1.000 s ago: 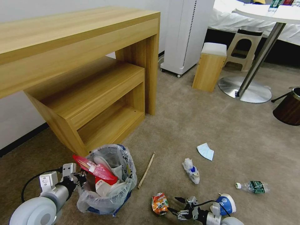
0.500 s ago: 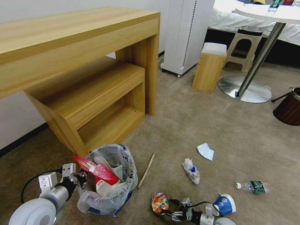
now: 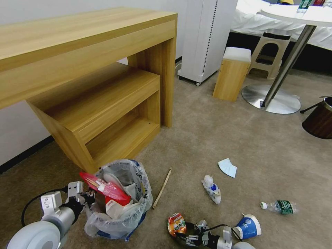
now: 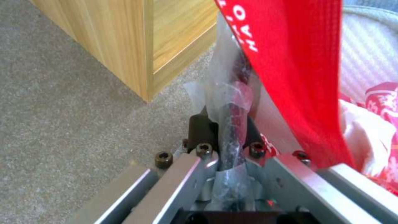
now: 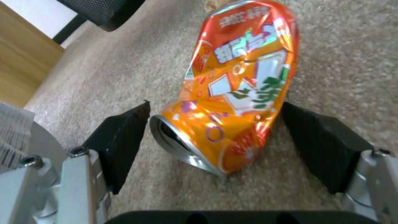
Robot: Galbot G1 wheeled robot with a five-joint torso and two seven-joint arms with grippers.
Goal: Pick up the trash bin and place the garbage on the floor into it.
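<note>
Head view showed me the trash bin (image 3: 119, 204) standing on the carpet in front of the low wooden shelf (image 3: 103, 117), already stuffed with a red wrapper (image 3: 107, 188) and white paper things that stuck up above its rim. My left gripper (image 3: 84, 197) was at the bin's left side, and in the left wrist view its pads were pinched tight on a fold of the clear plastic liner (image 4: 228, 102) at the rim, so I judged the bin held by its edge.

My right gripper (image 3: 183, 235) was low at the carpet with the crushed orange can (image 5: 234, 93) between its spread black pads (image 5: 120, 137). The can lay on the floor with a pad on either side and a sliver of daylight at the left one, so nothing was gripped yet.

By my reckoning the job was a bit past halfway. Left on the floor, besides the can, were a wooden stick (image 3: 162, 188) just beside the bin, a crumpled white plastic bag, a pale blue paper (image 3: 227, 167), a blue-and-white paper cup (image 3: 247, 227) close to my right arm, and a clear bottle (image 3: 280, 206) farther off to the right. Each of those needed its own pick and drop.
</note>
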